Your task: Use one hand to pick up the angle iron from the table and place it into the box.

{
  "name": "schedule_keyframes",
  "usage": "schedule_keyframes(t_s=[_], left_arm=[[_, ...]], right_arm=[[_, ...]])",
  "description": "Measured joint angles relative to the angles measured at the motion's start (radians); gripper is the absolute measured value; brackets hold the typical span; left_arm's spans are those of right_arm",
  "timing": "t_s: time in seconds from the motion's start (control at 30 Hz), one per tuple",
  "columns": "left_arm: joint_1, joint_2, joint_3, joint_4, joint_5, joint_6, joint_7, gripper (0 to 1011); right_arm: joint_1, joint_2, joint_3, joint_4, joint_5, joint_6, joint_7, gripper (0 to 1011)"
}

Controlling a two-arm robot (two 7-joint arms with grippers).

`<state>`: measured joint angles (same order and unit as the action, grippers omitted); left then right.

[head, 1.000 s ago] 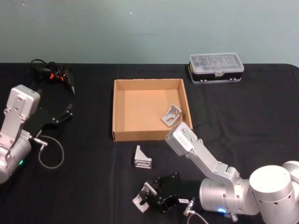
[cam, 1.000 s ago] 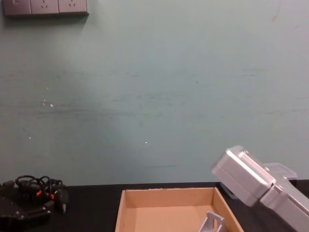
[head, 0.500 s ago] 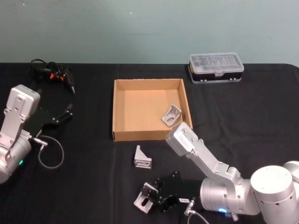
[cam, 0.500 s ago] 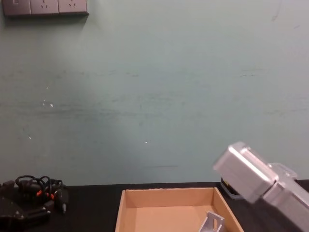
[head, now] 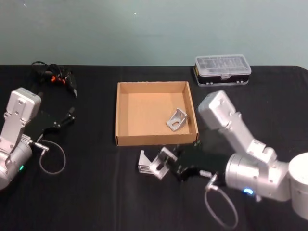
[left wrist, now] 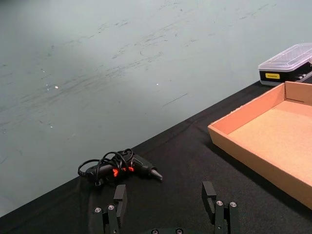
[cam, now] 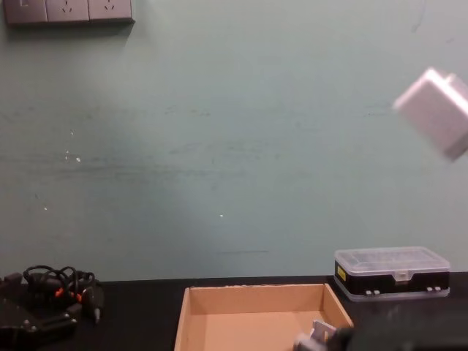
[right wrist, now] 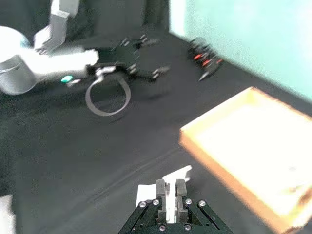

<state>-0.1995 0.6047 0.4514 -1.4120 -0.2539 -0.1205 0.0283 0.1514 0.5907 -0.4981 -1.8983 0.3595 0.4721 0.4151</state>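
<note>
**Right gripper pinching angle iron by the box**

The right gripper (head: 168,161) is pinching one angle iron (head: 160,163) between its fingers, just in front of the near wall of the box (head: 117,113); a second angle iron (head: 144,164) is lying on the bench (head: 96,192) right beside the held one, also outside the box; a third angle iron (head: 177,119) is sitting inside the box near its right wall; the left gripper (head: 66,119) is resting well left of the box, fingers spread apart.

The yellow label (left wrist: 272,76) on the clear-lidded case (left wrist: 292,58) is unreadable.
</note>
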Motion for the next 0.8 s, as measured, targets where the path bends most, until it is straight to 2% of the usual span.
schedule_keyframes(t_s=[0.17, 0.33, 0.53, 0.63, 0.8], left_arm=[[0.0, 0.0, 0.0, 0.0, 0.0, 0.0, 0.0, 1011], [0.0, 0.0, 0.0, 0.0, 0.0, 0.0, 0.0, 1011], [0.0, 0.0, 0.0, 0.0, 0.0, 0.0, 0.0, 1011], [0.0, 0.0, 0.0, 0.0, 0.0, 0.0, 0.0, 1011], [0.0, 0.0, 0.0, 0.0, 0.0, 0.0, 0.0, 1011]], right_arm=[[0.024, 0.003, 0.048, 0.005, -0.015, -0.026, -0.03, 127], [0.058, -0.017, 0.064, 0.055, -0.038, -0.043, -0.045, 127], [0.14, -0.074, 0.055, 0.187, -0.072, -0.065, -0.043, 127], [0.191, -0.116, 0.039, 0.286, -0.088, -0.083, -0.028, 127], [0.25, -0.167, 0.021, 0.403, -0.108, -0.109, -0.013, 127]])
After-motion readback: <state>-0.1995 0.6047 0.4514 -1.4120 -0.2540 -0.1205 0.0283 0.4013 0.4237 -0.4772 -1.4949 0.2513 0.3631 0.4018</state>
